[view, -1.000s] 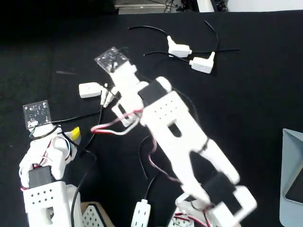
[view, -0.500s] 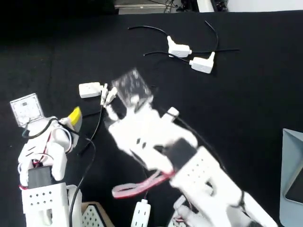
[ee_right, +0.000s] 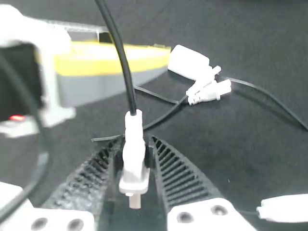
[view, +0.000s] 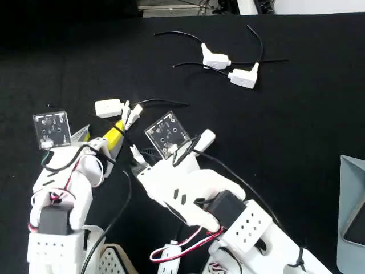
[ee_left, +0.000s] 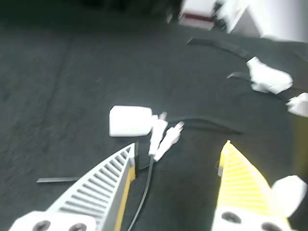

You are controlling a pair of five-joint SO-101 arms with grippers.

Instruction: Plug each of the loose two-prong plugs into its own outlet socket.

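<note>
Pulled back from its long stretch toward 11 o'clock a second ago, the right arm now sits folded near the 6 o'clock edge of the high view, while the left arm has swung its jaws forward from 8 o'clock toward the table's middle. Nearest, at 6 o'clock, lies the end of the power strip (view: 170, 258). Just beyond it the right gripper (ee_right: 134, 140) is clenched on a white plug (ee_right: 133, 161), whose black cord (ee_right: 115, 53) leaves past the fingertips. That plug looks light, hard and smooth. Its cord is soft but springy and likely to tug, so the flat sides of the moulded body seem the place to hold it, with the prongs left free. At 11 o'clock of it the left gripper (ee_left: 179, 146) stands released, jaws wide apart with nothing between them, aimed at the white block (ee_left: 130, 121). The paired plugs (ee_left: 163, 134) lie touching that block. A loop of cord beside the block, covered by the right arm a second ago, is now in sight. Farthest, near 1 o'clock, two outlet sockets with plugs (view: 215, 58) already in them rest on the cloth as they did before, well apart from both arms.
</note>
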